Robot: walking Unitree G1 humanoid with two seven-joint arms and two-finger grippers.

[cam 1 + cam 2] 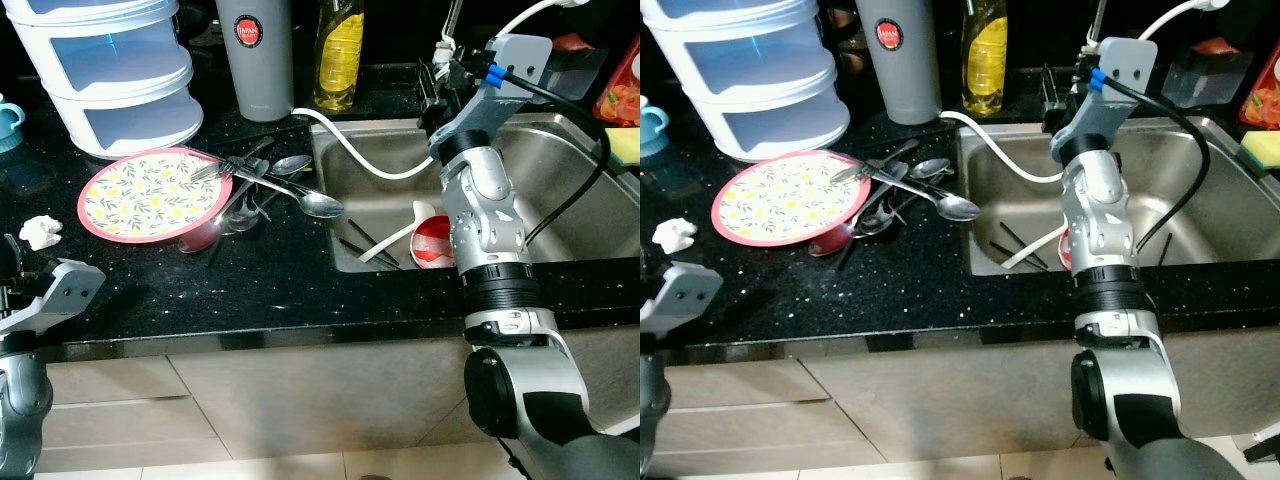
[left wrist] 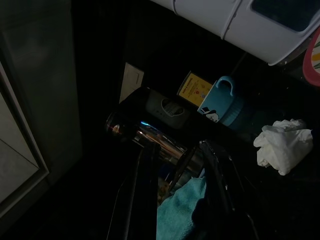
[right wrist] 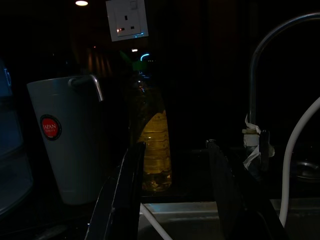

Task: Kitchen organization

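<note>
Right gripper (image 3: 175, 195) raised over the sink (image 1: 560, 150)
Its fingers are spread and empty; the cutlery pile (image 1: 270, 185) lies well apart on the counter (image 1: 200, 290), beside the plate (image 1: 150, 195).

You see a glossy black speckled stone counter (image 1: 280, 270), a brushed steel sink (image 1: 570, 180), shiny metal spoons (image 1: 300, 195), a smooth floral plate (image 1: 150, 195) and crumpled paper (image 1: 40, 232) near the counter's left edge.

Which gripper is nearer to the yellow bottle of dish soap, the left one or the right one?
Right. The right gripper is raised over the sink with its fingers open toward the soap bottle; the left arm hangs at the counter's front edge, far left.
</note>
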